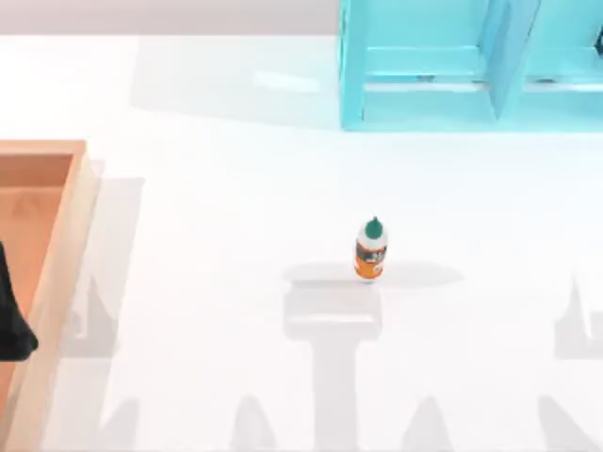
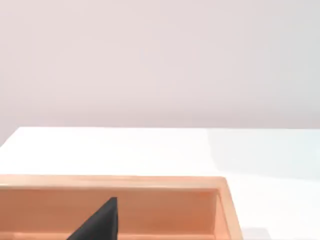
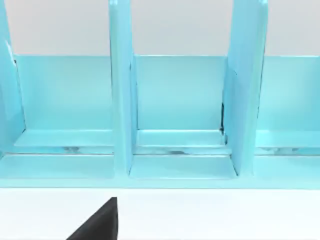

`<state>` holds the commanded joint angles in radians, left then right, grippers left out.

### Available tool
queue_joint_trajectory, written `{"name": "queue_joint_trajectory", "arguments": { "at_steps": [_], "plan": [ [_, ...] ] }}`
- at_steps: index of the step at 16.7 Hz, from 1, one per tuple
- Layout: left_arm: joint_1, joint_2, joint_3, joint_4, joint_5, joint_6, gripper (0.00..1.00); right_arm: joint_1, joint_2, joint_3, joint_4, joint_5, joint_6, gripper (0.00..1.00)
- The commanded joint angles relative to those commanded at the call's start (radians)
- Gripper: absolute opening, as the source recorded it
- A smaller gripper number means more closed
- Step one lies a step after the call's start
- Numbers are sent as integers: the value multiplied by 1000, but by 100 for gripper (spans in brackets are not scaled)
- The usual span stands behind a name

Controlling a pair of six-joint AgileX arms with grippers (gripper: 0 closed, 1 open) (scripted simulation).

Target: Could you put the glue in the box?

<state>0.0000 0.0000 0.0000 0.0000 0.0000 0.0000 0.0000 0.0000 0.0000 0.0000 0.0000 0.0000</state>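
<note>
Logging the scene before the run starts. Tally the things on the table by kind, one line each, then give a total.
Glue bottle, upright with green cap: 1
Wooden box, at the table's left edge: 1
Cyan shelf unit, at the table's far side: 1
Total: 3

glue upright mid-table; box far left, apart.

Open table: bare white surface all around the glue.
Left edge: box with raised wooden walls.
Far right: cyan shelf, well apart from the bottle.
</note>
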Motion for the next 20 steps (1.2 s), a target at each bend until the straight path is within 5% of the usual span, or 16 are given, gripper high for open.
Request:
{"name": "queue_joint_trajectory", "arguments": {
  "at_steps": [8,20],
  "plan": [
    [-114,199,78,77,-105,-43,100,0,0,0,0,0,0,100],
    [-688,1233,466,465,-639,-252,100,0,0,0,0,0,0,100]
  ]
}}
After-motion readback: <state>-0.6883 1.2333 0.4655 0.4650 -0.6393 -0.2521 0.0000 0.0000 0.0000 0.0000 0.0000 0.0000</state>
